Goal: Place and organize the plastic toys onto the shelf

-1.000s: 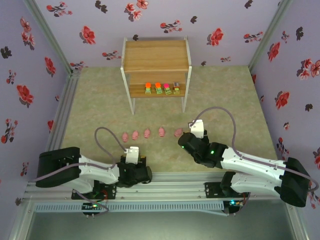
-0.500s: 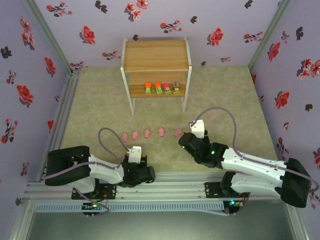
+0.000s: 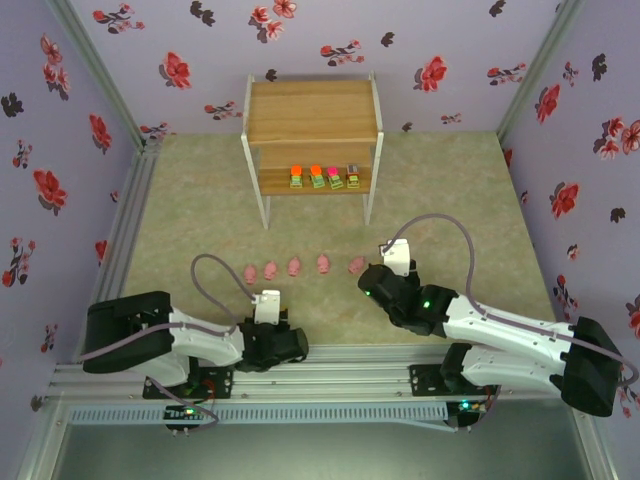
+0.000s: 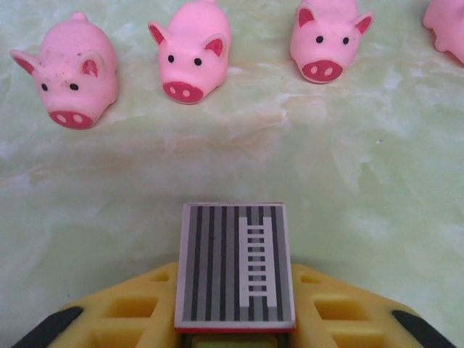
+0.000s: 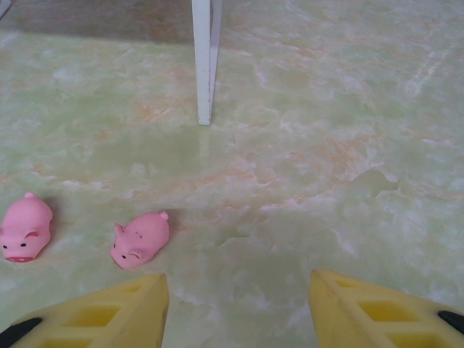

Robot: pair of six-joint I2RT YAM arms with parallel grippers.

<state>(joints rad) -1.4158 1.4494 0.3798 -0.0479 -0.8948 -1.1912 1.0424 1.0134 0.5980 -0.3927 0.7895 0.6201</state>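
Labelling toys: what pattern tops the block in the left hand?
The block has dark and grey stripes plus a pale ladder; left wrist view.

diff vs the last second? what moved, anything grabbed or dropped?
The left gripper closed on the grey striped block, and the left arm swung slightly right, then partway back. Unchanged: right arm, right gripper open, five pink pigs in their row, four blocks on the lower board of the shelf.
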